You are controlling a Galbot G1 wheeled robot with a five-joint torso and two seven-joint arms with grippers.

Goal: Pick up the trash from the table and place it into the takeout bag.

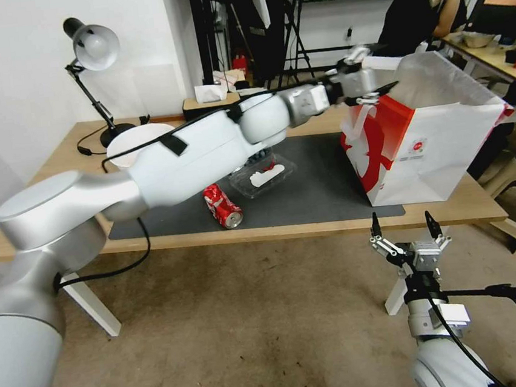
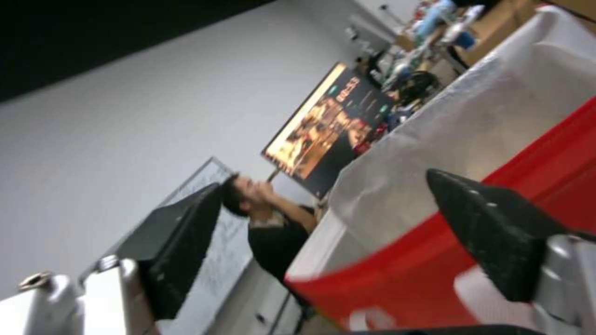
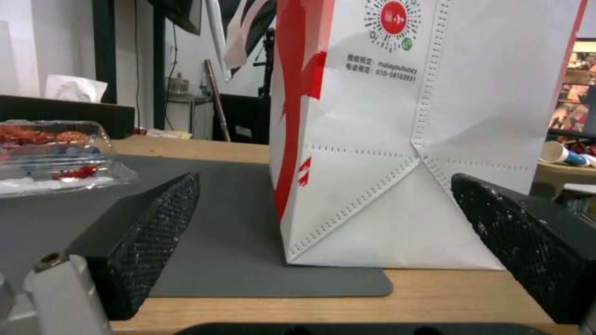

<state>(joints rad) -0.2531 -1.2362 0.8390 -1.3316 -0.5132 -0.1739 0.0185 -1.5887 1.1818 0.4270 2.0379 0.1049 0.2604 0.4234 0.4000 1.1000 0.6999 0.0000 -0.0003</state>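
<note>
Lamp (image 1: 93, 48) behind crushed can (image 1: 222, 205)

The left gripper (image 1: 361, 77) reaches over the boxy white-and-red paper takeout bag (image 1: 429, 143); a crushed red soda can (image 1: 223, 206) lies on the dark grey mat (image 1: 319, 193).

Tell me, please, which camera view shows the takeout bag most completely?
The head view: there the whole takeout bag stands on the table, open top and red side visible, left gripper at its rim. The right wrist view gives its lower white face close up; the left wrist view, a blurred stretch of red rim and lining.
</note>
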